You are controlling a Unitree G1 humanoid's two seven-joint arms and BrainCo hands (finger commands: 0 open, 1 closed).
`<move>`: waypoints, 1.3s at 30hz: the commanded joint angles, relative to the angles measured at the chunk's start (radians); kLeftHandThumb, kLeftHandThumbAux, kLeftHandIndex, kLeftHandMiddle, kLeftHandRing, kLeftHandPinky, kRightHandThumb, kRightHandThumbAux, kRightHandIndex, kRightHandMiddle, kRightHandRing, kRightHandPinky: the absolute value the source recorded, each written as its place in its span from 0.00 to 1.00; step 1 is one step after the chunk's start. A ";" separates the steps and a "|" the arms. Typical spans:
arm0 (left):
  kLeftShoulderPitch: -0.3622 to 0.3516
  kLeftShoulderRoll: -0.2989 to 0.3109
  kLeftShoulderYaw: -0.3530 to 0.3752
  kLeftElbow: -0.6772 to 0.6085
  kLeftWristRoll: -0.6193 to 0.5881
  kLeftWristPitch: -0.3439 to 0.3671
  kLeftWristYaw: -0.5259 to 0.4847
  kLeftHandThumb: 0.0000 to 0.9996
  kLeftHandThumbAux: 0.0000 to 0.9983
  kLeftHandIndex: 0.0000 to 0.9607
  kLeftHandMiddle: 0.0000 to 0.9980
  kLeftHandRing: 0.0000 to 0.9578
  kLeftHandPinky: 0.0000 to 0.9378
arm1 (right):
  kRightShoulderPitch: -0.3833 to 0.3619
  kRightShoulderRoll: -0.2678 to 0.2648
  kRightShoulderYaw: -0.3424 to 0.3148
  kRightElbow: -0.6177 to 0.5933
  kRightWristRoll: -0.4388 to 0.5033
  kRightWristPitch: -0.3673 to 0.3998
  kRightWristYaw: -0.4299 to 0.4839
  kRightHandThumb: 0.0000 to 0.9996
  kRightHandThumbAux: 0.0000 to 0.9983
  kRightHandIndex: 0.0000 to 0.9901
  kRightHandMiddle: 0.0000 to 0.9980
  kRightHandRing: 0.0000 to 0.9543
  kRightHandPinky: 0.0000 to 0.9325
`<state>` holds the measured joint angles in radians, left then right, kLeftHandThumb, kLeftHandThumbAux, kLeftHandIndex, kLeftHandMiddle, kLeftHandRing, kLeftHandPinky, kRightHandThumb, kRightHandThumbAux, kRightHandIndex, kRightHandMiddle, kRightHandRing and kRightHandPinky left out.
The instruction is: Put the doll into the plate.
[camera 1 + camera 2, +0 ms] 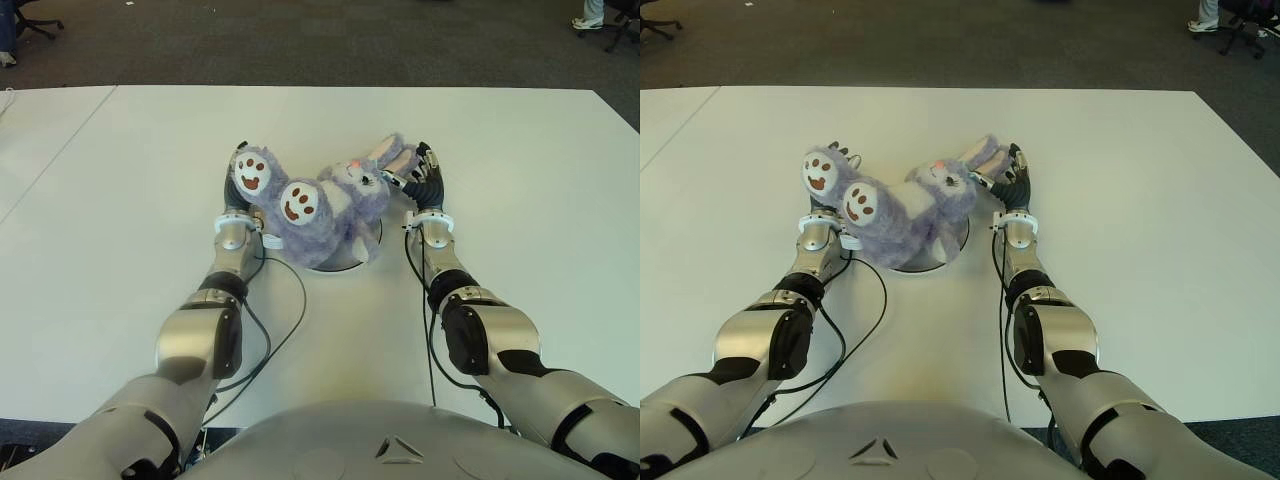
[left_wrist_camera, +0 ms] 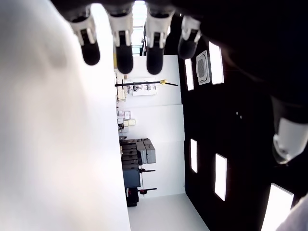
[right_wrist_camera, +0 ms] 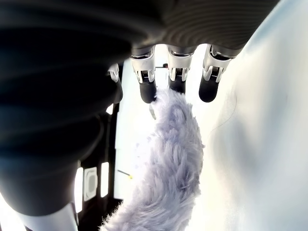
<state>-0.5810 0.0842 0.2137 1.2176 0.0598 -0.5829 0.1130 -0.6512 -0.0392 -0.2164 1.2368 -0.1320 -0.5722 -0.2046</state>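
Head cam, frame centre: purple plush bunny doll [image 1: 325,205] sprawls over round plate [image 1: 352,262] on white table [image 1: 520,190], soles up. Left hand [image 1: 236,185] beside its feet, right hand [image 1: 425,182] by the ears. Left wrist cam: fingers [image 2: 124,50] straight, holding nothing. Right wrist cam: fingers [image 3: 147,86] extended, an ear apparently brushing them, not gripped.

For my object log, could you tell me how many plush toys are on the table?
1. The purple plush bunny lies over the plate, between the left hand and right hand. Nothing else plush shows.
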 commanded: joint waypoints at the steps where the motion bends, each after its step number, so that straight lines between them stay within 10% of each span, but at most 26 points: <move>1: 0.220 -0.040 -0.011 0.139 0.017 0.131 0.009 0.00 0.50 0.08 0.14 0.13 0.11 | 0.237 0.065 -0.013 0.130 0.016 0.108 0.020 0.00 0.83 0.05 0.07 0.07 0.09; 39: 0.218 -0.042 -0.009 0.139 0.014 0.134 0.005 0.00 0.52 0.08 0.15 0.13 0.12 | 0.235 0.071 -0.055 0.127 0.036 0.107 0.063 0.00 0.83 0.05 0.07 0.07 0.09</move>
<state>-0.5809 0.0841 0.2133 1.2176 0.0598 -0.5828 0.1156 -0.6496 -0.0325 -0.2590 1.2307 -0.1156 -0.5722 -0.1580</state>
